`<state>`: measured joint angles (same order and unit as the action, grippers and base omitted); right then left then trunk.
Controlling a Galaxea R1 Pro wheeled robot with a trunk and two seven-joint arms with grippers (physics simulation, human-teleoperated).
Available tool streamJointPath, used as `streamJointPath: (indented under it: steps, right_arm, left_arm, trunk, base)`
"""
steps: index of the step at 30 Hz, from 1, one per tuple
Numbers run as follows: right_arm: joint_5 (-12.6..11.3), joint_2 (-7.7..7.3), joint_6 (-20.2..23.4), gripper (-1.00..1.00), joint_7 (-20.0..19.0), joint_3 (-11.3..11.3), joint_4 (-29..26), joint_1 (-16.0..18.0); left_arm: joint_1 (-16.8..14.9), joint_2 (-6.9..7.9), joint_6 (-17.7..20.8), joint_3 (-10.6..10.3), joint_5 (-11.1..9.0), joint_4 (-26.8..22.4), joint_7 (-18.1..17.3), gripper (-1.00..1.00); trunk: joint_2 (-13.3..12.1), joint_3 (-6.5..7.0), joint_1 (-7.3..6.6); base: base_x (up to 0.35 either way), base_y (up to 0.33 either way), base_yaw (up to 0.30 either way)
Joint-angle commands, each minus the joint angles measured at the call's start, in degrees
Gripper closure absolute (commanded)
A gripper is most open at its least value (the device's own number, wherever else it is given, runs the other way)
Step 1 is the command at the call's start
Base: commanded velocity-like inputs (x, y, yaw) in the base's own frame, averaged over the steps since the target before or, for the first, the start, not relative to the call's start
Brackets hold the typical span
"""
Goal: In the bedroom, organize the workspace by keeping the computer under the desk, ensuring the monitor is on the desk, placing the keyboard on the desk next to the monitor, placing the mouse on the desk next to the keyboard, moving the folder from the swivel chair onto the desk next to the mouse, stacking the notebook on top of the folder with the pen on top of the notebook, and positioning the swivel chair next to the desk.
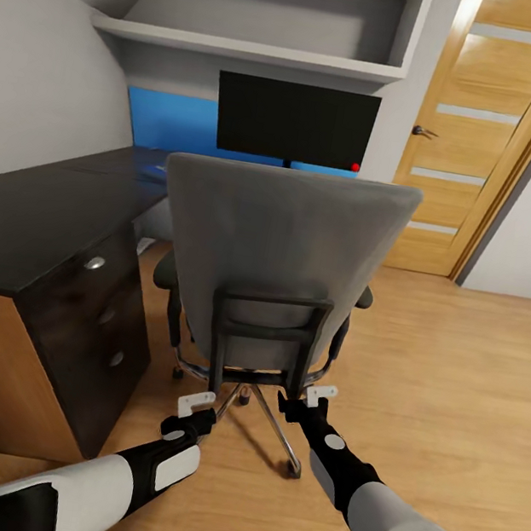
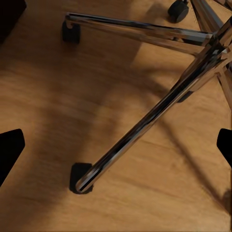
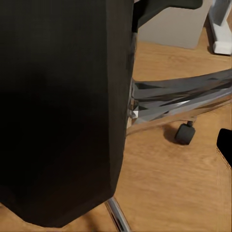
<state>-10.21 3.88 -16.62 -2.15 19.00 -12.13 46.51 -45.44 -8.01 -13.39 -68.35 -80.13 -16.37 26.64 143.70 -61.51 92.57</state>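
Swivel chair (image 1: pixel 277 250): grey back turned to the camera, black frame bracket low on the back, black armrests either side, chrome star base (image 2: pixel 159 106) on castors on the light wood floor (image 1: pixel 454 375); it stands just beside the black surface (image 1: pixel 31 218), in front of the monitor (image 1: pixel 294 122).
Monitor: upright on the far part of the surface, red dot at its lower right corner; a blue wall panel (image 1: pixel 170 120) behind it.
Drawer unit (image 1: pixel 99 307): black, round silver knobs, under the surface at the left.
Left claw (image 1: pixel 195 409): low behind the chair, above 1 chrome leg, not touching it; fingers parted, empty.
Right claw (image 1: pixel 312 399): close to the chair's lower back, right of the base; whether open or closed cannot be told.
Wooden door (image 1: pixel 488 121): at the right.
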Motion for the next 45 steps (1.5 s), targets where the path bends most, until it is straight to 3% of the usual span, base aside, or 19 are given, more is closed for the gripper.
streamJointPath:
  steps: [1,31,45]
  right_arm:
    - [-0.6,-0.01,-0.3,-1.00,-0.2,0.2,0.1,0.0]
    - [-0.6,0.01,-0.4,-1.00,-0.2,0.2,0.1,0.1]
    - [-0.6,-0.01,-0.4,-1.00,-0.2,0.2,0.1,0.1]
  left_arm:
    - [-0.1,0.01,-0.2,-0.6,-0.6,-0.1,0.3,-1.00]
    - [-0.1,0.10,-0.1,-0.6,-0.6,0.1,0.2,-1.00]
    - [-0.1,0.10,-0.1,-0.6,-0.6,1.9,0.2,-1.00]
  trunk:
    - [0.0,-0.05,0.03]
    - [0.0,-0.05,0.03]
    - [0.0,-0.05,0.03]
  base:
    - [0.327,-0.092,0.000]
    - [0.327,-0.041,0.000]
    - [0.125,0.000,0.000]
